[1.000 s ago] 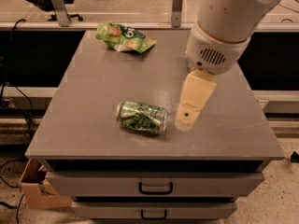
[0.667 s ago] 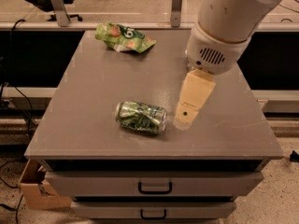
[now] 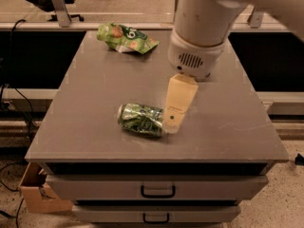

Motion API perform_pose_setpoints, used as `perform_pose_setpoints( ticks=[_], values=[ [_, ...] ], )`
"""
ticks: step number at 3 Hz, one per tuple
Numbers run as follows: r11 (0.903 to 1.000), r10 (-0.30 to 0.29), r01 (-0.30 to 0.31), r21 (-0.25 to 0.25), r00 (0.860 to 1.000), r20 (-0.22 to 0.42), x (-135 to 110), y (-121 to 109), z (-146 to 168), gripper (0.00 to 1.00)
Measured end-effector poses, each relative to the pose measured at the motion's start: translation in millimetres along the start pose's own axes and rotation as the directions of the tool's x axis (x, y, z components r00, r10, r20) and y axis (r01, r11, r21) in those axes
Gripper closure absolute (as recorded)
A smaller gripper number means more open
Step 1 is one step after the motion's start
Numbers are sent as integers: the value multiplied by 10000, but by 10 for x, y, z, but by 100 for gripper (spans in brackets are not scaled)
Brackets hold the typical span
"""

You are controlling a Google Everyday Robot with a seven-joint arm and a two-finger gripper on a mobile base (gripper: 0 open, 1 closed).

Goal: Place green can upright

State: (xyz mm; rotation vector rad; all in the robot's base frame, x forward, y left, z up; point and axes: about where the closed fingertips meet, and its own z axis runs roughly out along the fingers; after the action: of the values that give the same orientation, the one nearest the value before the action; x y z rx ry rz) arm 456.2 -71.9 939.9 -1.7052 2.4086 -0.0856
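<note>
The green can (image 3: 139, 120) lies on its side near the front middle of the grey cabinet top (image 3: 95, 99), with its silver ends pointing left and right. My gripper (image 3: 172, 126) hangs down from the white arm (image 3: 199, 27), and its beige tip is in front of the can's right end in the view. It is still well above the can, not touching it. The gripper holds nothing that I can see.
A flat green snack bag (image 3: 124, 37) lies at the back left of the top. The cabinet has drawers with handles (image 3: 157, 191) below its front edge. A cardboard box (image 3: 35, 194) sits on the floor at the left.
The gripper has moved left, from a small gap beside the can to in front of its right end in the view. The can and the snack bag have not moved.
</note>
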Motion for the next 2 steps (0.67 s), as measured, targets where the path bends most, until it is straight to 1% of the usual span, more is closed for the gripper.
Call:
perform_pose_setpoints(
  ticks=[1, 2],
  values=[
    [9969, -787, 783, -105, 9954, -540, -353, 57, 214, 0],
    [9898, -1415, 1396, -288, 9866, -810, -636, 88, 356, 0]
  ],
)
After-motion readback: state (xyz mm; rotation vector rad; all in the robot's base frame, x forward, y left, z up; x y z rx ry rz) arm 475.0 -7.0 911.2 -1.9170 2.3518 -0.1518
